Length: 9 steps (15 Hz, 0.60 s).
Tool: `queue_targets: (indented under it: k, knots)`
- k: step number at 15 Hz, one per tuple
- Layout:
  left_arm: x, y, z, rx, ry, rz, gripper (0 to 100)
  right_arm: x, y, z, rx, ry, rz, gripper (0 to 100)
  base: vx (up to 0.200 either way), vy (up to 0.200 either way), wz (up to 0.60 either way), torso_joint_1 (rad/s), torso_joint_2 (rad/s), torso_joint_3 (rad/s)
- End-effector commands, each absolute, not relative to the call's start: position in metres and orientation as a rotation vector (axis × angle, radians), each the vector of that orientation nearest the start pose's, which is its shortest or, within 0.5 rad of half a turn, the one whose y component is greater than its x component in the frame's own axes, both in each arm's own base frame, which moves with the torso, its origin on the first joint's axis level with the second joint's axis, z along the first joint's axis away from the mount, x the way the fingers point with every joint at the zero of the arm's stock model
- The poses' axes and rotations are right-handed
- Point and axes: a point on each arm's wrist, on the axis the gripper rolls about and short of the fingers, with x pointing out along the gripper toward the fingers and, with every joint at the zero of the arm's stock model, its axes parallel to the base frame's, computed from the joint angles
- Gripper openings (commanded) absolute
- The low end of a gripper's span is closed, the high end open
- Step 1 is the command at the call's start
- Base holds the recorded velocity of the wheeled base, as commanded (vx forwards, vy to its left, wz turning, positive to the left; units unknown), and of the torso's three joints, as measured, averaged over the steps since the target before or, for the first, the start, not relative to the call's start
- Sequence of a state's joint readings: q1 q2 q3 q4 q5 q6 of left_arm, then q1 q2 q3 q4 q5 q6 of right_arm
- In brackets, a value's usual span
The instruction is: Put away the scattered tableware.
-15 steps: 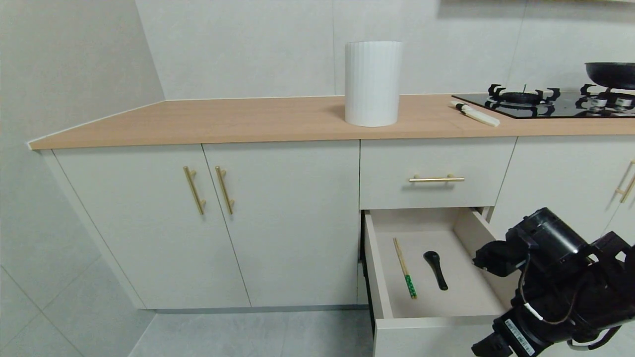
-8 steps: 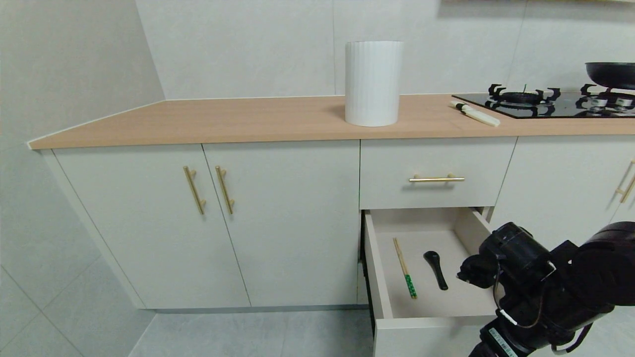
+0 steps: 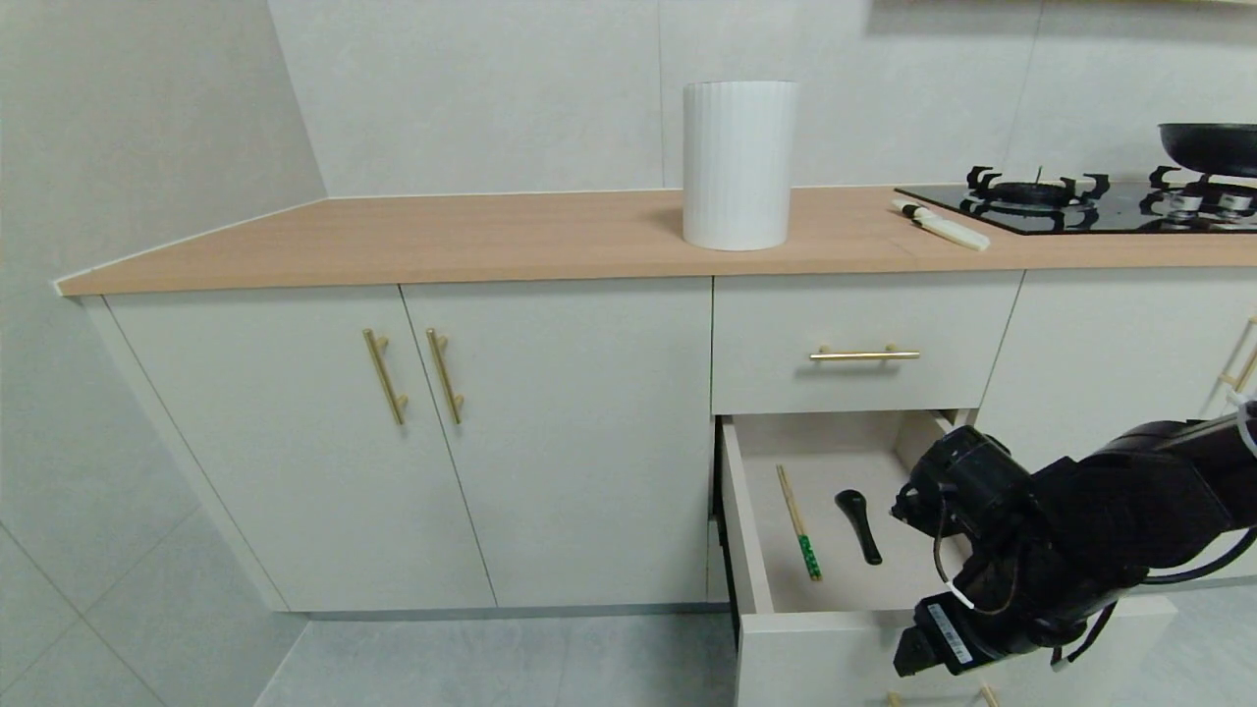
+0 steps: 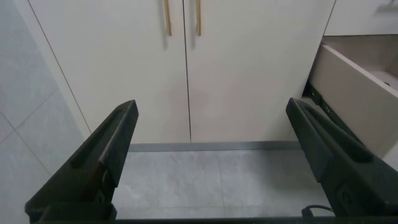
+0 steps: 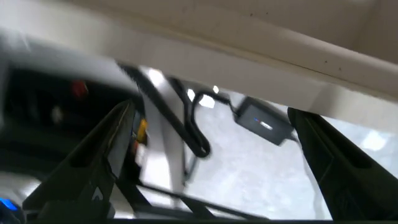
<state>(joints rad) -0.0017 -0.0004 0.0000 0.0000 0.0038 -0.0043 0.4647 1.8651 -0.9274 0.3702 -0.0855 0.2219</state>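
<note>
The lower drawer (image 3: 756, 550) stands pulled out. In it lie a pair of wooden chopsticks (image 3: 797, 522) with green ends and a black spoon (image 3: 857, 524), side by side. A pale knife-like utensil (image 3: 938, 224) rests on the wooden countertop (image 3: 471, 236) beside the stove. My right arm (image 3: 1031, 550) hangs low over the drawer's front right corner, covering that part. My right gripper (image 5: 211, 155) is open, its fingers wide apart, with a pale panel edge and dark cables beyond. My left gripper (image 4: 211, 155) is open and holds nothing, facing the cabinet doors (image 4: 183, 56) low by the floor.
A tall white ribbed container (image 3: 738, 165) stands on the countertop above the drawers. A gas stove (image 3: 1080, 201) with a black pan (image 3: 1208, 147) is at the back right. The upper drawer (image 3: 864, 344) is closed. Grey floor tiles (image 3: 442, 658) lie below the cabinets.
My right arm has swung left and down, from beside the drawer to its front right corner. The drawer has slid in slightly, with the chopsticks and spoon in it.
</note>
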Motion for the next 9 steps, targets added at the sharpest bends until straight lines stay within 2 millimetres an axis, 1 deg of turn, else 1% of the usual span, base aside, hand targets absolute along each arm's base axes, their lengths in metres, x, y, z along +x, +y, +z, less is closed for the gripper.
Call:
queue_targets:
  k: [1, 2, 4, 6, 7, 8, 9]
  knots:
    - [-0.023, 0.000, 0.075, -0.005, 0.000, 0.003, 100, 0.260, 0.123, 0.090, -0.136, 1.282, 0.156, 100, 0.000, 0.000, 0.00, 0.000, 0.00, 0.000]
    - [-0.023, 0.000, 0.075, -0.005, 0.000, 0.003, 100, 0.265, 0.122, 0.093, -0.114, 1.255, 0.148, 100, 0.000, 0.000, 0.00, 0.000, 0.00, 0.000]
    - [-0.023, 0.000, 0.075, -0.005, 0.000, 0.003, 100, 0.274, 0.119, 0.091, -0.092, 1.216, 0.130, 100, 0.000, 0.000, 0.00, 0.000, 0.00, 0.000]
    - [-0.023, 0.000, 0.075, -0.005, 0.000, 0.003, 100, 0.287, 0.116, 0.081, -0.081, 1.178, 0.096, 100, 0.000, 0.000, 0.00, 0.000, 0.00, 0.000]
    - [-0.023, 0.000, 0.075, -0.005, 0.000, 0.003, 100, 0.289, 0.116, 0.080, -0.077, 1.171, 0.095, 100, 0.000, 0.000, 0.00, 0.000, 0.00, 0.000]
    - [-0.023, 0.000, 0.075, -0.005, 0.000, 0.003, 100, 0.308, 0.116, 0.073, -0.055, 1.127, 0.085, 100, 0.000, 0.000, 0.00, 0.000, 0.00, 0.000]
    - [-0.023, 0.000, 0.075, -0.005, 0.000, 0.003, 100, 0.319, 0.119, 0.070, -0.046, 1.111, 0.082, 100, 0.000, 0.000, 0.00, 0.000, 0.00, 0.000]
